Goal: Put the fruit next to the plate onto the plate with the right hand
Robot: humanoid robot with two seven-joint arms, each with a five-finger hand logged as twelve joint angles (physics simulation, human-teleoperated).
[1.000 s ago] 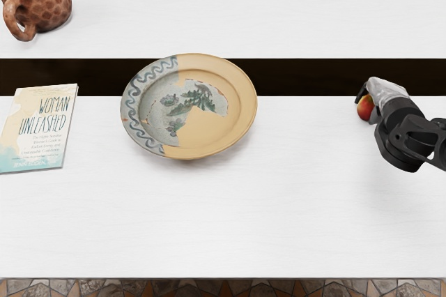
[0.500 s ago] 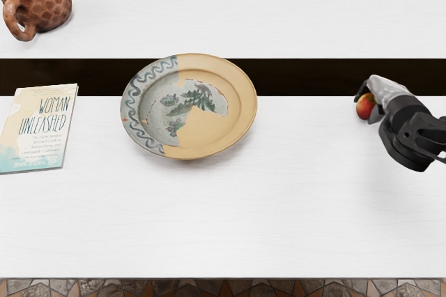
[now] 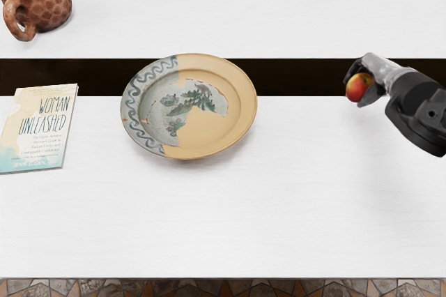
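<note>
Right hand [image 3: 369, 82] comes in from the right edge on a dark arm [image 3: 418, 109], fingers curled around the fruit [image 3: 359, 87]. Fruit is small, round, red with a yellow patch, and most of it shows on the left side of the hand. Grip looks closed on it; dark fingertips show above and below it. Fruit sits at the far edge of the near worktop [image 3: 279, 199], seen partly against the dark gap behind. Cannot tell if it clears the surface.

Plate [image 3: 233, 109] lies left of centre, well apart from the fruit, with nothing on it. It is tan yellow with a grey-blue wave border on its left side and a leaf pattern in the middle. Its far rim overlaps the dark gap.

Book [image 3: 38, 128] lies flat at the left edge, left of the plate, cover up. Brown textured mug [image 3: 38, 1] stands in the far left corner on the far white strip, handle to the left, yellowish liquid inside.
</note>
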